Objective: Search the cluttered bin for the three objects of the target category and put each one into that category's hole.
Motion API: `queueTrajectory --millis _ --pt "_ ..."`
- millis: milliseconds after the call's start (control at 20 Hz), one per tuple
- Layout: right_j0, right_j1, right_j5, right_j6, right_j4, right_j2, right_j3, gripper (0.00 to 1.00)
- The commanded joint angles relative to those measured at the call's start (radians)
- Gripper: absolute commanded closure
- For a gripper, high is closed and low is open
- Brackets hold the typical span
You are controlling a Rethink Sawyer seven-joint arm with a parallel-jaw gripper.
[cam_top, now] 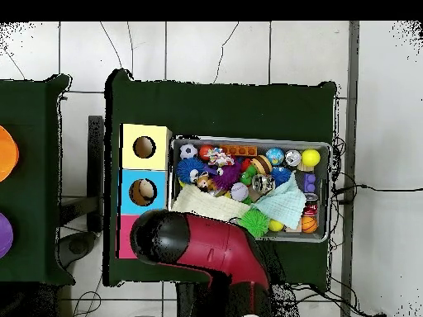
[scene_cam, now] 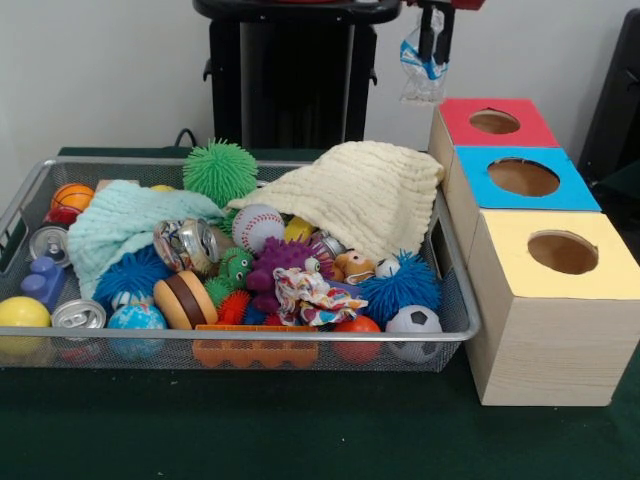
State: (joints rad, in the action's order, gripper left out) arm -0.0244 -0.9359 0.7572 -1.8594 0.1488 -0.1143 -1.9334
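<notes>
My gripper [scene_cam: 435, 45] hangs at the top of the front view, shut on a crumpled see-through bottle [scene_cam: 420, 70] with a blue-white label. It holds the bottle in the air, behind and above the red-topped box [scene_cam: 498, 122] and its round hole. The wire mesh bin [scene_cam: 300, 337] fills the left of the table, heaped with toys and cloths; it also shows in the overhead view [cam_top: 248, 140]. No other see-through bottle shows in the bin. In the overhead view the red arm [cam_top: 206, 248] covers the gripper and the red box.
A blue-topped box [scene_cam: 525, 178] and a yellow-topped box [scene_cam: 560, 255] stand in a row with the red one, right of the bin. A cream cloth [scene_cam: 360, 195] and a mint cloth [scene_cam: 125, 225] cover part of the heap. Silver cans [scene_cam: 78, 315] lie among balls.
</notes>
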Motion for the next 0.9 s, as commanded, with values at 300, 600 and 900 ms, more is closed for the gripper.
queueTrajectory --millis 300,600,900 --pt "0.078 0.088 0.038 -0.359 0.060 -0.024 0.102 1.00" --pt "0.140 0.129 0.055 -0.440 0.069 -0.050 0.162 1.00" --pt "0.180 0.184 0.055 -0.497 0.086 -0.061 0.231 1.00"
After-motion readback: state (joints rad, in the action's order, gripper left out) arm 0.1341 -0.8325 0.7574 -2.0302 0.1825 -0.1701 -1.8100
